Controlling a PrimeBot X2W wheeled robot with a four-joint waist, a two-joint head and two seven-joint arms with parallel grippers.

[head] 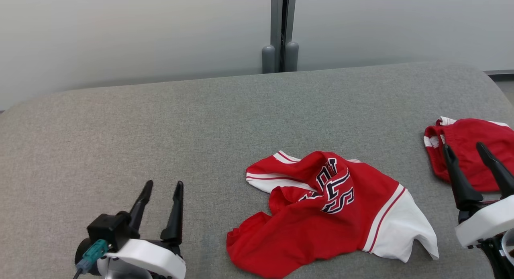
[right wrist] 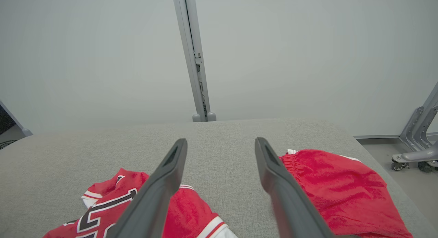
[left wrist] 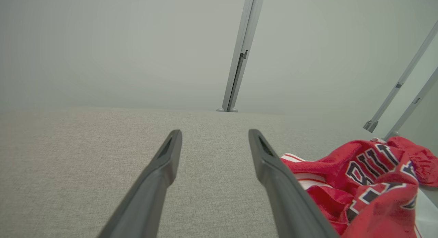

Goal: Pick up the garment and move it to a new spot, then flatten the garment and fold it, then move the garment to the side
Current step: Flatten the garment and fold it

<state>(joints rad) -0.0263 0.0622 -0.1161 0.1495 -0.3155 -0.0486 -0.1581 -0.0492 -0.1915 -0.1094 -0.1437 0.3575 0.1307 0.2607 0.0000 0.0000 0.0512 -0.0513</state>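
2 empty: L end effector (head: 164,185) & R end effector (head: 463,146) spread wide, neither touching garment (head: 321,218).

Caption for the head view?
Crumpled red-and-white jersey on grey fabric table, red shorts beside it; left pincer and right pincer open.

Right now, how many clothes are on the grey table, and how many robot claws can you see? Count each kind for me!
Tops: 1, the red and white jersey
Shorts: 1, the red shorts
Claws: 2, the left claw and the right claw, both open
Total: 4
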